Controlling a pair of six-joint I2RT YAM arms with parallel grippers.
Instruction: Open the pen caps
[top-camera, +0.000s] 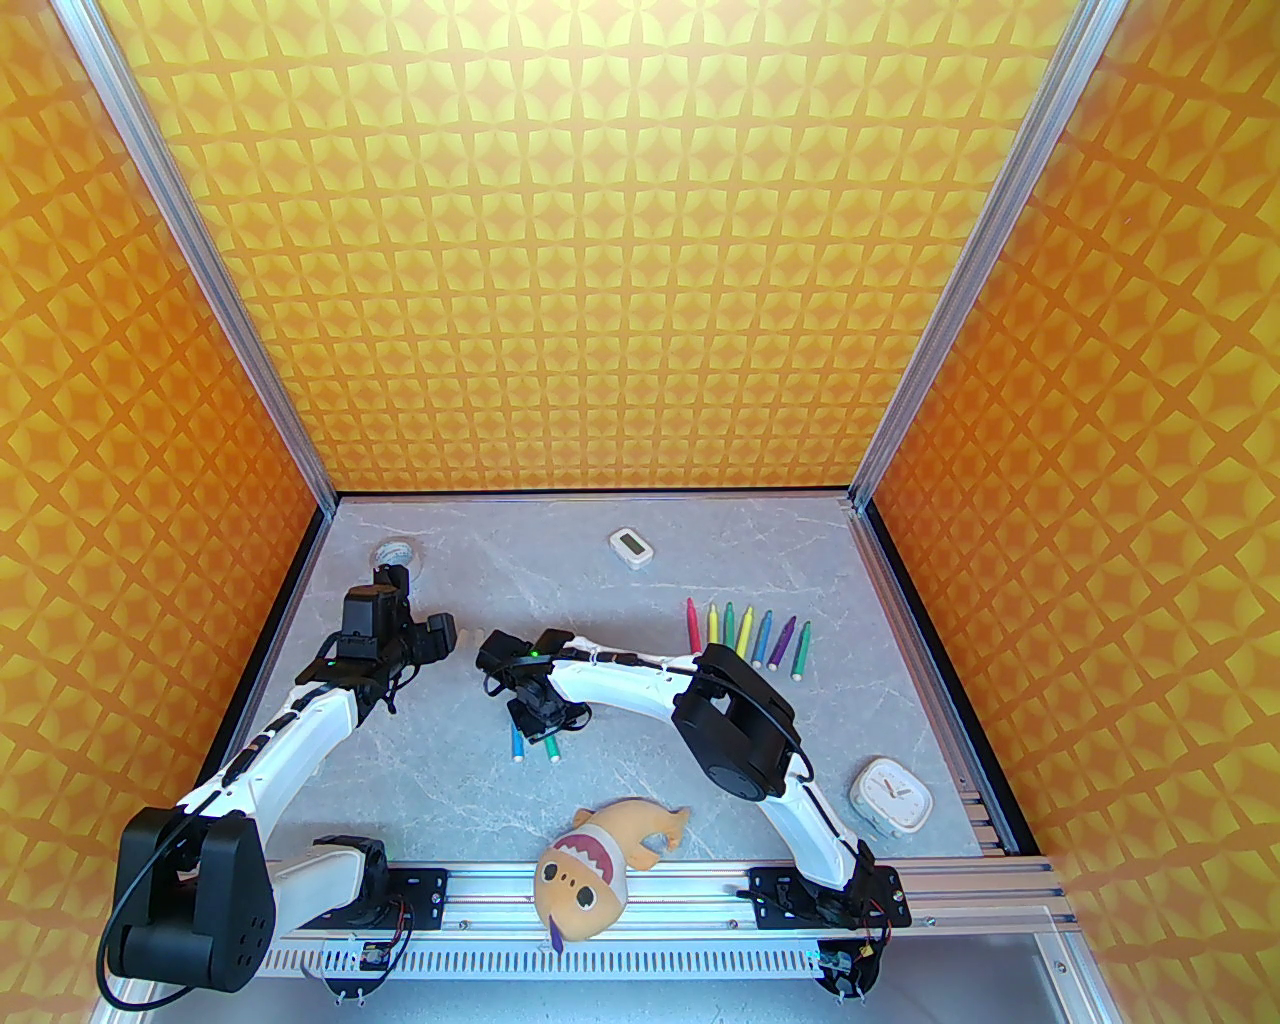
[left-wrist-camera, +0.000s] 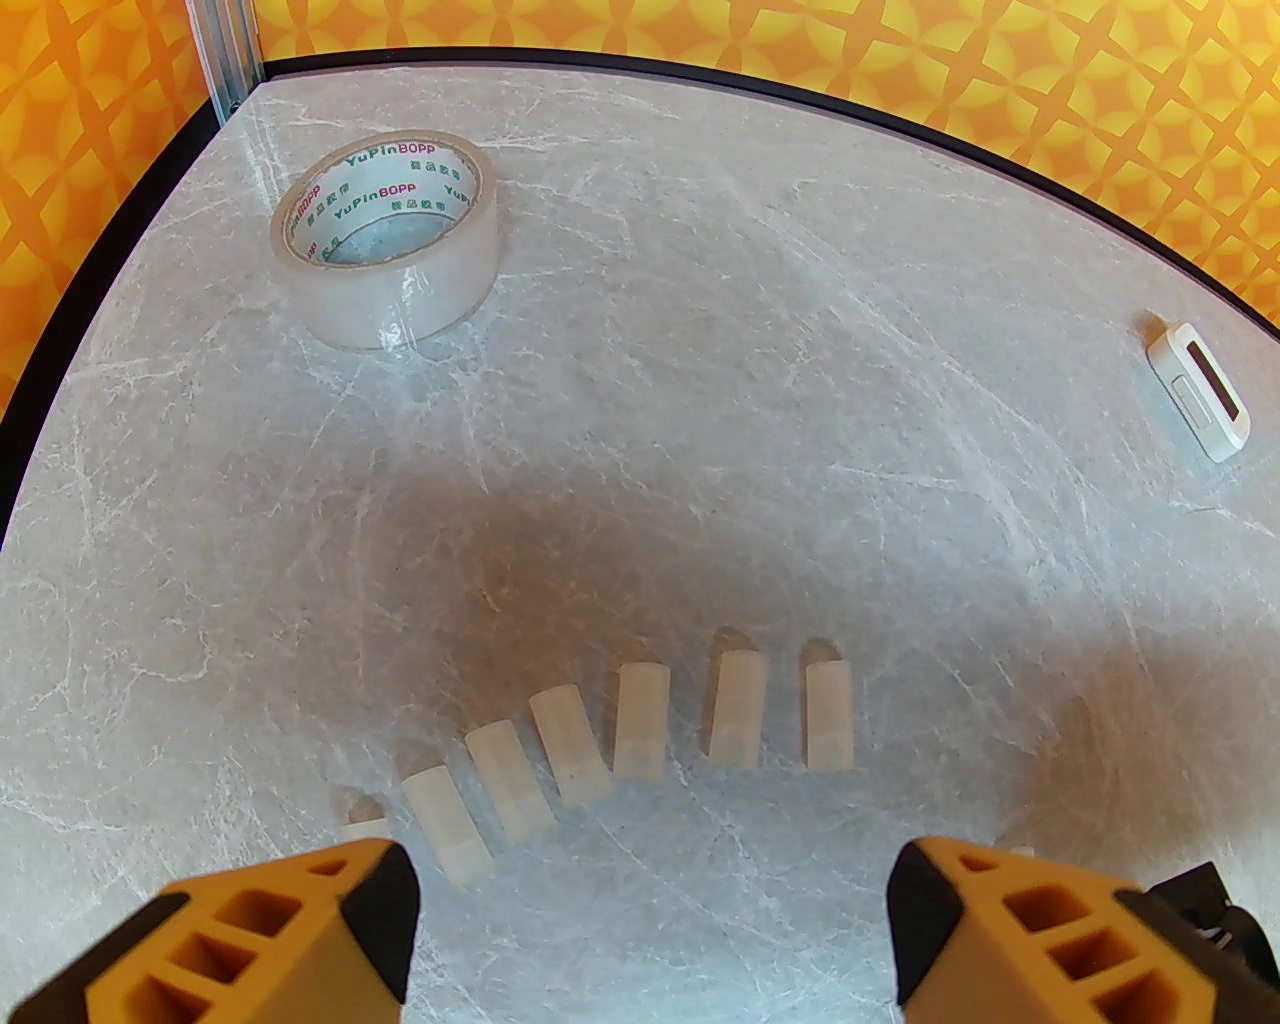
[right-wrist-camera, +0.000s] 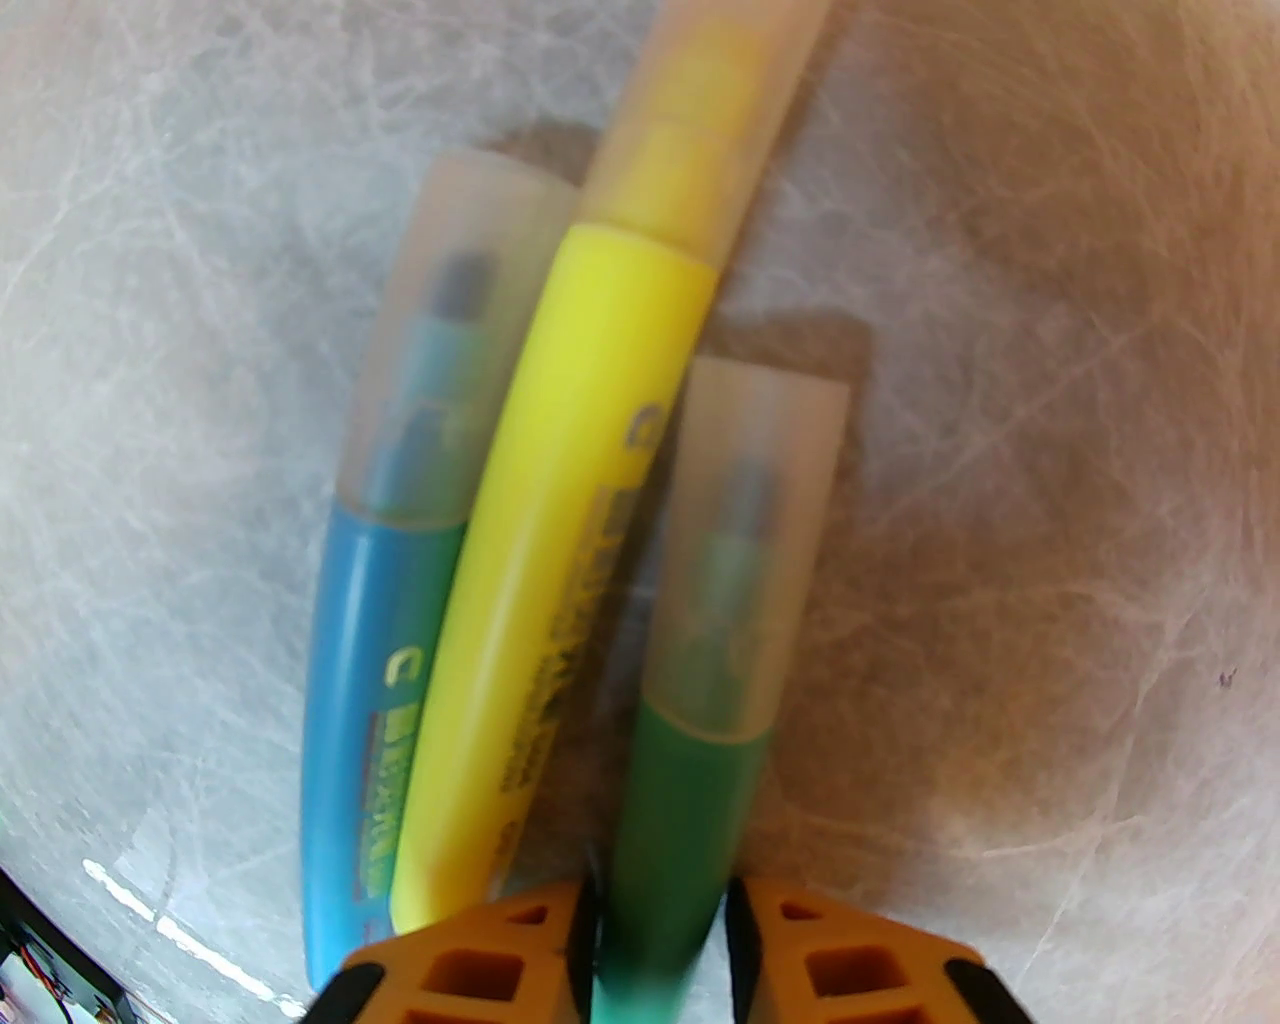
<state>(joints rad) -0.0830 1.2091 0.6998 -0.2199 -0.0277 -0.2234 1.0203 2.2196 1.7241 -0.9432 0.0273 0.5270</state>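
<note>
Most of the job looks done: a row of short, frosted translucent pen caps lies on the grey marbled worktop under the left hand, whose fingers are wide apart. Three glossy plastic pens are still capped: a blue pen, a yellow pen, and a green pen clamped in the right hand.

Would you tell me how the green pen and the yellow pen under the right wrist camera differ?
The green pen sits between the right claw's fingers; the yellow pen lies beside it, outside them. The yellow pen's cap reaches farther from the claw than the green pen's cap. Both wear translucent caps.
</note>
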